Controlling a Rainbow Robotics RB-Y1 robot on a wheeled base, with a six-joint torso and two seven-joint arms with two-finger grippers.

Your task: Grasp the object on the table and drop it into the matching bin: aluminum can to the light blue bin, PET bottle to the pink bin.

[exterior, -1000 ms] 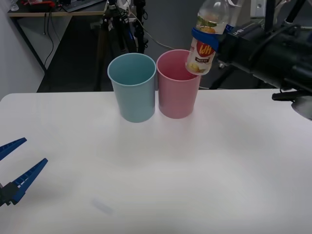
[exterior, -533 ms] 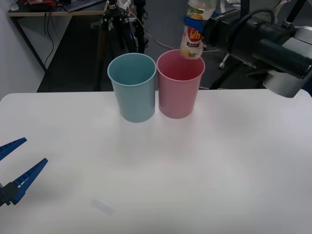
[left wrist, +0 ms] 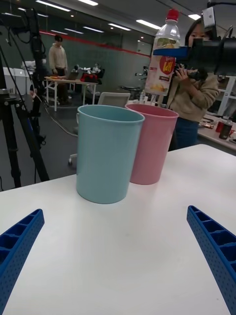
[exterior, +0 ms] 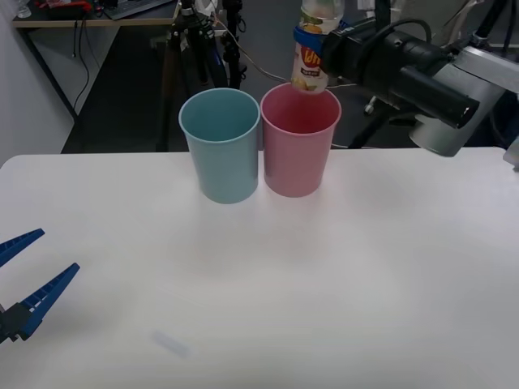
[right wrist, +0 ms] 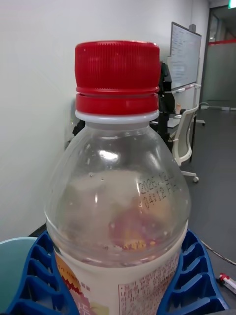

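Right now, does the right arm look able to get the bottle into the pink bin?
Probably yes: the right gripper holds the PET bottle upright just above the pink bin, whose open mouth is unobstructed.

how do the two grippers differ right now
The right gripper is shut on the PET bottle, raised above the pink bin; the left gripper is open, holds nothing and sits well above the table, near its left edge. The right one is at work; the left one is idle. Both have blue ribbed fingers.
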